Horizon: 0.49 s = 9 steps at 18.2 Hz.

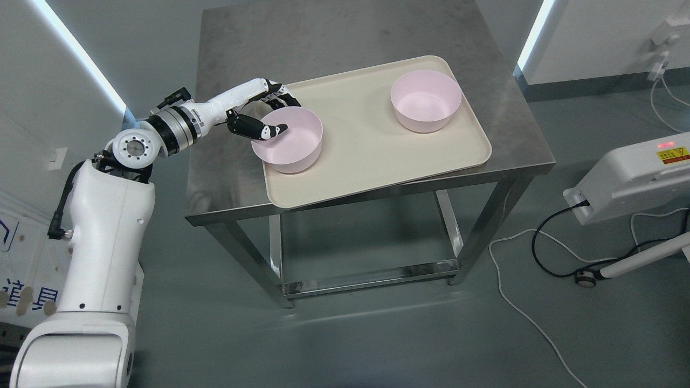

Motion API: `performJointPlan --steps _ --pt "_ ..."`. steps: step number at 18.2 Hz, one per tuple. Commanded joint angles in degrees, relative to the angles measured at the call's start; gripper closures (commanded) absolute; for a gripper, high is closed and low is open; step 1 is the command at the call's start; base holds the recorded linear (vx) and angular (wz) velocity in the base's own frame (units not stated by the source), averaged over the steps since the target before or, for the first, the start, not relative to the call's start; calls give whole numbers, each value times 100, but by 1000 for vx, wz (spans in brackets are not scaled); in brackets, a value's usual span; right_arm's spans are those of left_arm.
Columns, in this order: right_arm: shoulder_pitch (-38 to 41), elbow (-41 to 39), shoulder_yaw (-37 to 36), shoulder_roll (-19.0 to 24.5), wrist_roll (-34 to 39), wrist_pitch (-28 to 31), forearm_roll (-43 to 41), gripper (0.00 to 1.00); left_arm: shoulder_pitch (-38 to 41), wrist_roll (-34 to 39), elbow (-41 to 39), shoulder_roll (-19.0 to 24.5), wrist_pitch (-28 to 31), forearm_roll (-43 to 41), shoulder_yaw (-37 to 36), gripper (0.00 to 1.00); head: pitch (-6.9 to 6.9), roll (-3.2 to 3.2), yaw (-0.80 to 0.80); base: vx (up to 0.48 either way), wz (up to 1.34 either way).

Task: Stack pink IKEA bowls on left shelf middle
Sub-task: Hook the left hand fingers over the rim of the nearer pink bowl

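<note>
Broadly, a brushed stainless-steel table (237, 161) with an open frame below filled the middle of the head view, and on it lay a cream rectangular plastic tray (372, 156), skewed so its long axis ran from lower left to upper right. Both task pieces stood upright on that tray, well apart: the near pale pink round plastic bowl (291, 141) at its left end and the far pale pink round plastic bowl (426, 101) toward its upper right corner. The robot's white left arm reached in from the lower left, and its left hand (261, 113) clasped the near bowl's left rim, thumb hooked inside the wall and black-and-white fingers around the outside. The far bowl lay to the right and slightly beyond that hand, roughly along the tray's long axis. No right arm showed, so the left was plainly nearer.
</note>
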Motion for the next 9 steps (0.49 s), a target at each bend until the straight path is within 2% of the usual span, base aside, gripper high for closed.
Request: performJointPlan --steps 1,6,9 --pt "0 0 0 -100 -1 4 0 0 -31 48 -20 -36 -52 -713 -274 66 0 0 0 0 0" --pt "8 0 0 -100 -1 4 0 0 -49 163 -29 -371 -394 -775 -177 82 0 0 0 0 0" --pt "0 0 0 -100 -1 4 0 0 -32 154 -29 -389 -693 -775 -54 94 0 0 0 -1 10"
